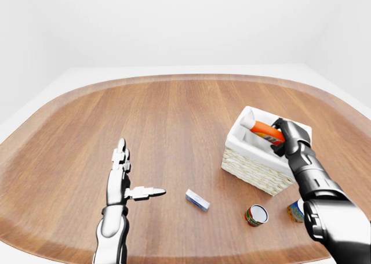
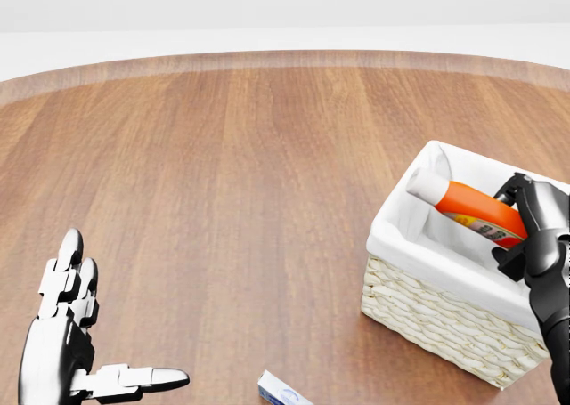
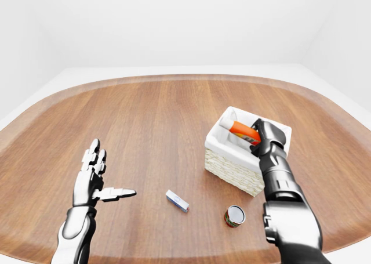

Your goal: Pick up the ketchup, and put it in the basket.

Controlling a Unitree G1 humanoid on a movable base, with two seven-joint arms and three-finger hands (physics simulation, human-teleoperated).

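Broad wooden table [image 1: 174, 119] with rounded corners and a paler rim, grain running away from the camera. Plain white walls and pale floor beyond, nothing else in the room.

Wicker basket [image 2: 445, 320] with white lining toward the right of the head view. Ketchup [image 2: 468, 206] lying tilted inside it, white cap pointing up-left, orange body toward the right. Right hand [image 2: 534, 231] over the basket's right end, dark fingers wrapped round the bottle's base.

Left hand [image 1: 123, 177] low at the left of the left-eye view, above the table, fingers straight and spread, thumb pointing right, holding nothing.

Small white-and-blue box [image 1: 197, 199] lying below the basket, well apart. Can [image 1: 256, 215] standing upright nearer the bottom. Another can [image 1: 296, 210] partly hidden behind the right arm.
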